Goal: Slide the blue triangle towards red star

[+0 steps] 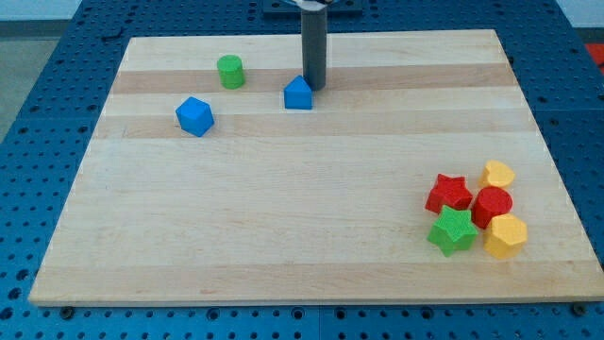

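Note:
The blue triangle (298, 93) sits near the view's top, a little left of centre. My tip (313, 88) stands right beside it, at its upper right edge, touching or almost touching. The red star (449, 194) lies far away at the view's lower right, in a cluster of blocks.
A blue cube-like block (194, 116) and a green cylinder (229, 72) lie at the upper left. Around the red star are a red cylinder (492, 206), a green star (453, 231) and two yellow blocks (497, 175) (506, 236). The wooden board (283, 217) rests on a blue perforated table.

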Robot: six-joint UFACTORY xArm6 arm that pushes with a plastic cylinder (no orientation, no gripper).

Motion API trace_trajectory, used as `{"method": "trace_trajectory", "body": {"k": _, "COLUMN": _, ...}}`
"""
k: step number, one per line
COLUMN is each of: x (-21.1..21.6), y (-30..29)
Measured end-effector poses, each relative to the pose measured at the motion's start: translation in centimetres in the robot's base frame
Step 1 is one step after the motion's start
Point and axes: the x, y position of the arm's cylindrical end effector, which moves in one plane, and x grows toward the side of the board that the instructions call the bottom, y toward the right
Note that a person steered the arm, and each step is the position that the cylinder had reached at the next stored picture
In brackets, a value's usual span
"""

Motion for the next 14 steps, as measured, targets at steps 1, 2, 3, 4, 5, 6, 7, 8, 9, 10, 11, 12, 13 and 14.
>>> {"method": "trace_trajectory", "body": {"k": 1, "x": -3.2, "y": -1.9}}
{"method": "trace_trajectory", "body": {"k": 2, "x": -2.5, "y": -5.8}}
{"method": "trace_trajectory", "body": {"k": 3, "x": 0.8, "y": -6.3}}
{"method": "trace_trajectory", "body": {"k": 4, "x": 4.6, "y": -4.4}}
{"method": "trace_trajectory", "body": {"k": 5, "x": 7.1, "y": 0.8}}
{"method": "trace_trajectory", "body": {"k": 6, "x": 7.7, "y": 2.6}}
{"method": "trace_trajectory", "body": {"k": 7, "x": 7.6, "y": 0.6}}
{"method": "trace_trajectory", "body": {"k": 8, "x": 6.3, "y": -1.4}}
{"method": "trace_trajectory", "body": {"k": 9, "x": 3.6, "y": -1.9}}
{"method": "trace_trajectory", "body": {"k": 10, "x": 0.3, "y": -1.5}}
{"method": "trace_trajectory", "body": {"k": 11, "x": 0.1, "y": 1.6}}
{"method": "trace_trajectory", "body": {"k": 12, "x": 1.6, "y": 4.5}}
{"method": "trace_trajectory", "body": {"k": 13, "x": 3.1, "y": 5.7}}
{"method": "trace_trajectory", "body": {"k": 14, "x": 2.7, "y": 5.6}}
